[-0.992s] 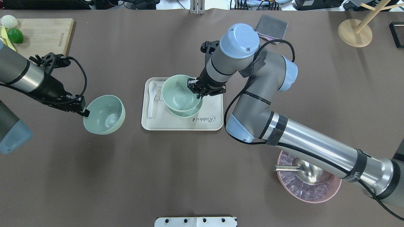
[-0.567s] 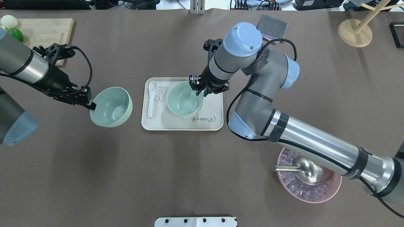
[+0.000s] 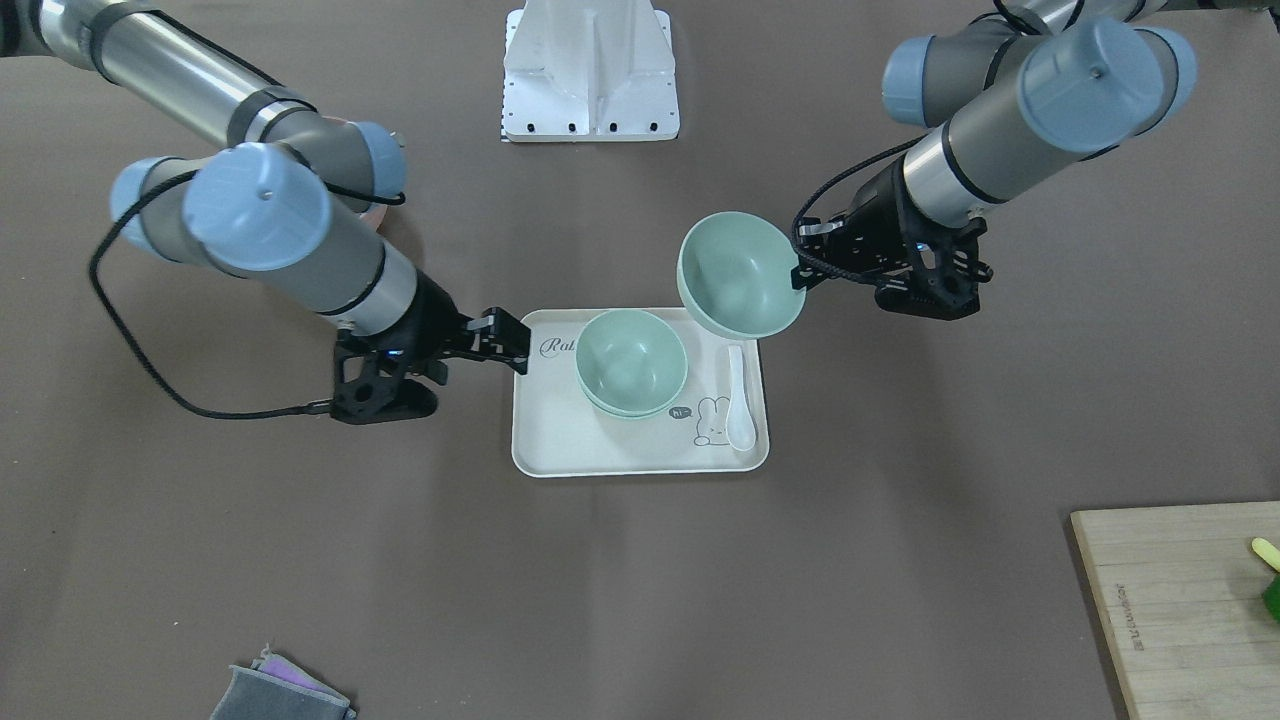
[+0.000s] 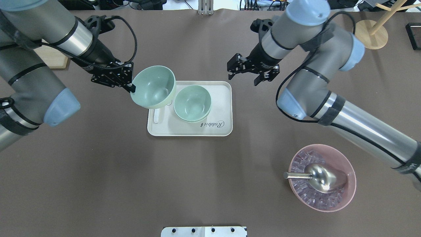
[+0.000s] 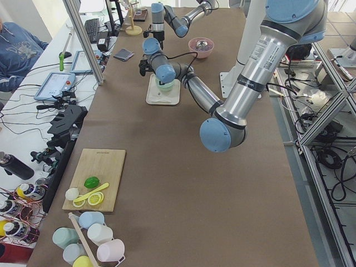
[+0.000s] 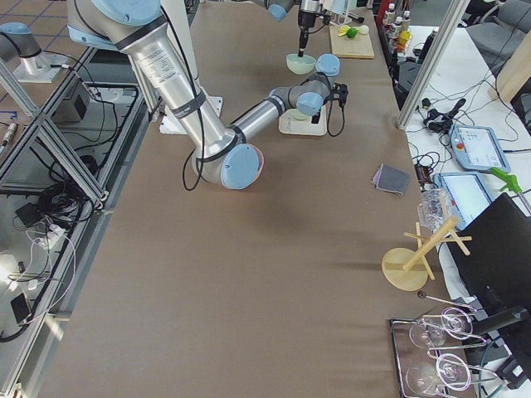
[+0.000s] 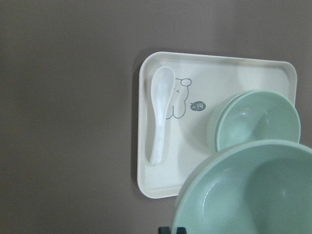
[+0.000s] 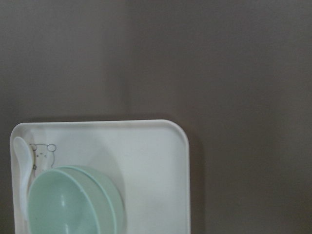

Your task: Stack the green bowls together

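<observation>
The left tool [image 4: 131, 88] is clamped on the rim of a green bowl [image 4: 153, 87], on the side nearest its own arm. One finger is inside the bowl and one is outside. The bowl is up in the air, not on the worktop [image 4: 98, 171]. It hangs over the left edge of the cream tray [image 4: 187, 129]. It is round, so it has no long side. Its mouth faces up and you can see right down into it.

A stack of two green bowls [image 4: 192, 102] sits in the middle of the tray. One sits inside the other, mouths up. The rim of the lower one peeks out a little. The raised bowl is just beside this stack and not touching it.

The right tool [image 4: 244, 76] holds nothing and its fingers are spread apart. It hangs above the worktop, past the far right corner of the tray.

The tray has the word "Rabbit" [image 4: 213, 124] in curly letters near its right front corner. It also has a small rabbit drawing [image 3: 710, 425] with a speech bubble that says "hi". A white spoon [image 3: 740, 395] lies along the tray's left edge, next to the rabbit.

A pink bowl [image 4: 349, 194] with ice and a metal scoop [image 4: 320, 176] sits well apart, near the right arm. The wooden board [image 3: 1180, 600] has small print that is too tiny to read.
</observation>
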You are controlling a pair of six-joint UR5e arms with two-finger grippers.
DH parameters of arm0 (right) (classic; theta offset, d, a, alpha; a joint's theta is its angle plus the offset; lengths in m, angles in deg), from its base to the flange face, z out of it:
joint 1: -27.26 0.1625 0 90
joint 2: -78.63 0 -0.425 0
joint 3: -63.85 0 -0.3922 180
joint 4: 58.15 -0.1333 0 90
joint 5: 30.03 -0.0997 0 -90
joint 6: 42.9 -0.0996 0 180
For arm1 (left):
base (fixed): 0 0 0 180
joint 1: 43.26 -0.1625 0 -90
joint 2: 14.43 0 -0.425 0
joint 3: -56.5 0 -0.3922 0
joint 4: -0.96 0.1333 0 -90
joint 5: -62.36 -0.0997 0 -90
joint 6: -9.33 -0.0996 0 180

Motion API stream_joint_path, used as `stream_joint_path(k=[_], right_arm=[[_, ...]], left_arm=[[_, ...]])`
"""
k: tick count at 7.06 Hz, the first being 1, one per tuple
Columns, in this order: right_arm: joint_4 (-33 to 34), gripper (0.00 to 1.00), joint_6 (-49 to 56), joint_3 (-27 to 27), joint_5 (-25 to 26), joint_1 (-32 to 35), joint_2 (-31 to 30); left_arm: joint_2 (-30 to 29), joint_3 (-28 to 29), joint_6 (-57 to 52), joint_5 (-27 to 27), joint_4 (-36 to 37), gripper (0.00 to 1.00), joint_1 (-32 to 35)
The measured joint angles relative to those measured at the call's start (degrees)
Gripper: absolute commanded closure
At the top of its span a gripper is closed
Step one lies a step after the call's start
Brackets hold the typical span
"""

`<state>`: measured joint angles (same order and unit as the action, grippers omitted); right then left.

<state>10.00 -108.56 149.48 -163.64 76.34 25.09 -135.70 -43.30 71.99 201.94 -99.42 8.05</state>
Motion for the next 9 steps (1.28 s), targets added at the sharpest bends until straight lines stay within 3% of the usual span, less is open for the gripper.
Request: stream_joint_path(k=[4, 9], right_arm=[[0.24, 0.0, 12.67, 3.07, -5.09, 8.83, -9.53], [0.23, 0.0, 18.85, 3.2, -5.49, 11.45, -12.92]], left_arm=[[-6.41, 6.08, 4.86, -8.87, -1.49, 1.0, -6.99], [-7.96, 12.0, 7.42, -9.97, -9.67, 1.0, -8.29]])
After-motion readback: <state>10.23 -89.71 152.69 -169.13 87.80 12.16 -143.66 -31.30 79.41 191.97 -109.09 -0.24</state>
